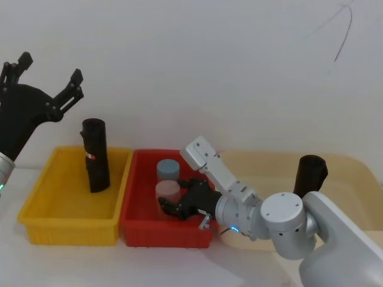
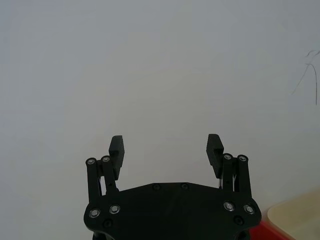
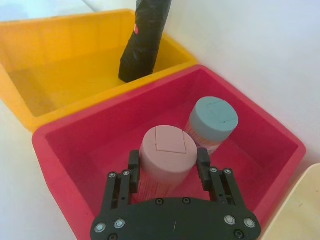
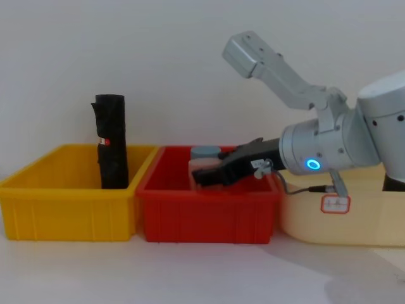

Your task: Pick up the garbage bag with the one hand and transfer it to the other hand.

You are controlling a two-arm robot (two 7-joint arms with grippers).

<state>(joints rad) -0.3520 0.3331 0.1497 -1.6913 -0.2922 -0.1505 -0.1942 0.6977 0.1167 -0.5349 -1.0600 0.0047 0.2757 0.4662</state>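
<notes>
Garbage bag (image 1: 95, 155) stands upright in yellow bin (image 1: 36, 206): light, firm, slippery; grip mid-roll. Left tool (image 1: 50, 78) wide open, above bin. Right tool (image 3: 169, 165) straddles pink canister (image 3: 165, 160).

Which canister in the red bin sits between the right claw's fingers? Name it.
The pink-lidded canister: the right claw straddles it with fingers on either side. The blue-lidded canister stands beyond it, free, in the red bin.

the bag roll (image 1: 96, 155) looks like matt, crinkled black plastic. the yellow bin (image 1: 36, 206) and red bin (image 1: 134, 197) are smooth, slightly glossy plastic. the pink can (image 3: 167, 157) has a smooth matt lid. the right arm (image 4: 329, 139) has a satin silver-grey shell.
</notes>
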